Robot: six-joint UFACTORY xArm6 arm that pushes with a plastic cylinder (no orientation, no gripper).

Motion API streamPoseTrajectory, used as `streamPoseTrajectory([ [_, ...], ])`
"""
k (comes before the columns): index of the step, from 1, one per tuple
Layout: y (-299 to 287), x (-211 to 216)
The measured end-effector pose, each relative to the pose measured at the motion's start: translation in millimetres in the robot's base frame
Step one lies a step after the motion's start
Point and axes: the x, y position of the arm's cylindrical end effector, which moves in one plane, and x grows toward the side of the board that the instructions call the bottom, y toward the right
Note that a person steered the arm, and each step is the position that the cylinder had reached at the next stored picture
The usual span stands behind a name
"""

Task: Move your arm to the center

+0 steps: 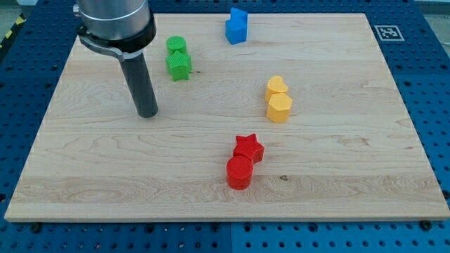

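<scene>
My tip (148, 114) rests on the desk (351, 204) in the view's upper left part, left of the board's middle. There is no claw on this arm to be open or closed, only the straight dark rod, and its upper housing is cut off by the view's top edge.

The nearest blocks are two green ones up and to the view's right of my tip: a green round block (176, 45) and a green star-like block (179, 66) just below it, so close that I cannot tell whether they touch. Their exact shapes are hard to make out. My tip stands apart from both.

Between my tip and the middle of the desk the wood is bare. Beyond the middle, to the view's right, sit a yellow heart block (276, 86) and a yellow hexagon block (280, 107), pressed together. Below the middle, a red star block (248, 147) touches a red cylinder block (239, 172). Near the top edge is what may be a pair of blue blocks (237, 26) close together, though it could be a single piece; the shape is unclear.

That makes two green, two yellow, two red, and blue probably two. All sit well inside the desk's edges except the blue, close to the top edge.
</scene>
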Motion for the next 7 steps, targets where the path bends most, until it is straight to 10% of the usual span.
streamPoseTrajectory([
  [7, 104, -26],
])
